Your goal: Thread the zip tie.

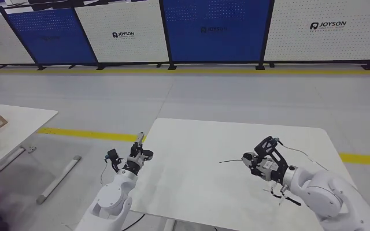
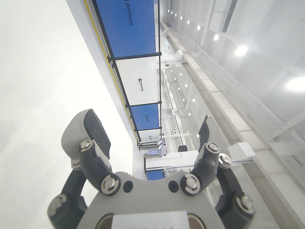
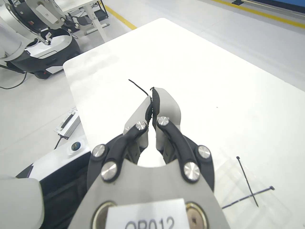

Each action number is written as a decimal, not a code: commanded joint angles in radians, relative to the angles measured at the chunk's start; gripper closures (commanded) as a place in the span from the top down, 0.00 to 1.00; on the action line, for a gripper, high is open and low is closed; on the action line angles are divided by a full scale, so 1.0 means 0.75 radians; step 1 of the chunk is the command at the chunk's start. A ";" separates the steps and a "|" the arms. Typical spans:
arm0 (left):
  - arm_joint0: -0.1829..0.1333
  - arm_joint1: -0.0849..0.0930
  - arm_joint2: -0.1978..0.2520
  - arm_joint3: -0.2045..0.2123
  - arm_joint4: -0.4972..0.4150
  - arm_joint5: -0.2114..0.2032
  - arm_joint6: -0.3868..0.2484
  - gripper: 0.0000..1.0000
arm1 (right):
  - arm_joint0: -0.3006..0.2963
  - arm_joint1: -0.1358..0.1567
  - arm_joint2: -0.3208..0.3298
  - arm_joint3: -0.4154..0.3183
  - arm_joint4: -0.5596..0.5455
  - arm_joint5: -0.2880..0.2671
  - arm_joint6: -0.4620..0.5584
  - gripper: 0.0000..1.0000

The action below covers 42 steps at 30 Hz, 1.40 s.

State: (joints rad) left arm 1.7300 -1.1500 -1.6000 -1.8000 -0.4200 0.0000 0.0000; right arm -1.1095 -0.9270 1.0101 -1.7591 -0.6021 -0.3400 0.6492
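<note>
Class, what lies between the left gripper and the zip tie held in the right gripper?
Top view: bare table lies between left gripper and zip tie.

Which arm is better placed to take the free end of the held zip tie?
Left. The left gripper is open and empty, and the free end of the zip tie points toward its side. The right gripper is shut on the zip tie.
</note>
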 commanded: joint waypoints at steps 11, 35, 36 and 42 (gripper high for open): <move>0.000 0.000 0.000 0.000 0.000 0.000 0.000 1.00 | 0.000 0.000 0.000 0.000 -0.001 0.000 0.000 0.00; 0.000 0.000 0.000 0.000 0.000 0.000 0.000 1.00 | 0.189 0.081 -0.261 -0.051 -0.051 0.000 -0.084 0.00; 0.000 0.000 0.000 0.000 0.000 0.000 0.000 1.00 | 0.189 0.081 -0.261 -0.051 -0.051 0.000 -0.084 0.00; 0.000 0.000 0.000 0.000 0.000 0.000 0.000 1.00 | 0.178 0.078 -0.258 -0.043 -0.077 0.008 -0.103 0.00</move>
State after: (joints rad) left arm 1.7300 -1.1500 -1.6000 -1.8000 -0.4200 0.0000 0.0000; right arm -0.9733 -0.8676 0.8154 -1.7929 -0.6484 -0.3355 0.5778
